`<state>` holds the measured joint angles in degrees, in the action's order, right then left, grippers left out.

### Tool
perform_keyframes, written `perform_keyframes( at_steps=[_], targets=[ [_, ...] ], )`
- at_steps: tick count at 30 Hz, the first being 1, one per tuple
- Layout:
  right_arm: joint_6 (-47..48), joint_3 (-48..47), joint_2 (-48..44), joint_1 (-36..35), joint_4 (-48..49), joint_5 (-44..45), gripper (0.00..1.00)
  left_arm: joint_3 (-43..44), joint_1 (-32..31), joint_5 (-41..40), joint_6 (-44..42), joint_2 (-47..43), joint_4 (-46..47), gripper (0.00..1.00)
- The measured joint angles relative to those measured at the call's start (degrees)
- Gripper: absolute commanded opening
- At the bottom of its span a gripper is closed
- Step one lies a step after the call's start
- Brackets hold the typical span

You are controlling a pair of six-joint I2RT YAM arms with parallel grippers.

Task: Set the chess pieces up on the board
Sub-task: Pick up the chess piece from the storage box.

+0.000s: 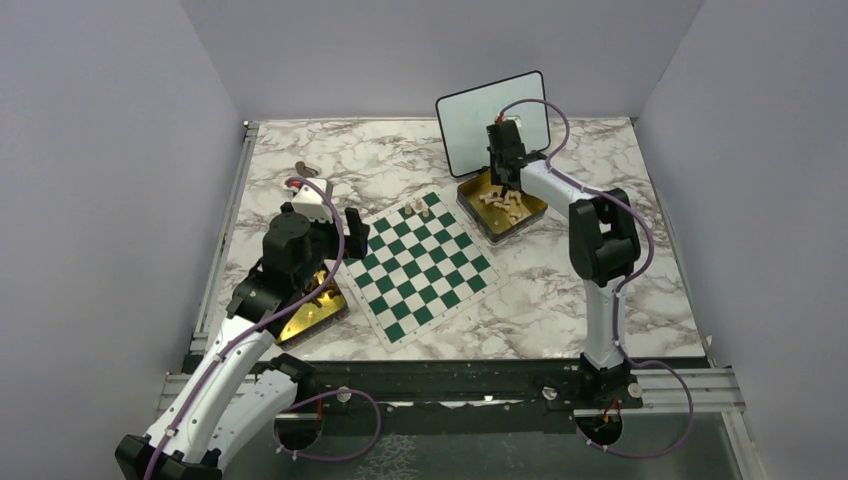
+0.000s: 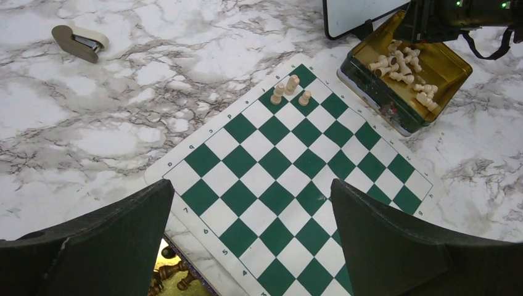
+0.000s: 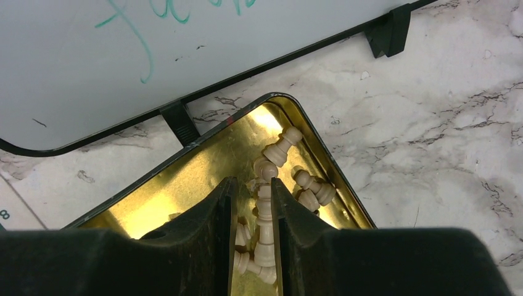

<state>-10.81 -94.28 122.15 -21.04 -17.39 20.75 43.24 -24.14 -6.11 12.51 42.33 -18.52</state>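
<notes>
Barely begun: three pale pieces (image 2: 291, 89) stand at the board's (image 1: 425, 270) far corner. The right gripper (image 3: 253, 188), narrowed, reaches for another pale piece (image 3: 265, 231) inside the tin (image 2: 370, 92) beyond that corner; the left gripper (image 2: 251, 188) hangs wide, the dark pieces (image 2: 168, 271) not yet placed

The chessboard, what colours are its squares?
The board is dark green and white checked, best seen in the left wrist view.

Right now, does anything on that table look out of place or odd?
Nothing is spilled or broken. The three pale pieces on the board crowd together near its far corner, one seemingly leaning. What looks like a stapler lies alone on the marble, unrelated to chess.
</notes>
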Motion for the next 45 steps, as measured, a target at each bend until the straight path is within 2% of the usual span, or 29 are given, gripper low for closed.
perform_keyframes(
  at_steps=[33,45],
  targets=[
    [-0.8,-2.5,4.1,0.4,0.6,2.8,0.3,0.0,0.0,0.0,0.0,-0.2,0.0,0.99],
    [-1.2,-2.5,4.9,0.5,0.2,2.8,0.2,0.0,0.0,0.0,0.0,-0.2,0.0,0.99]
  ],
)
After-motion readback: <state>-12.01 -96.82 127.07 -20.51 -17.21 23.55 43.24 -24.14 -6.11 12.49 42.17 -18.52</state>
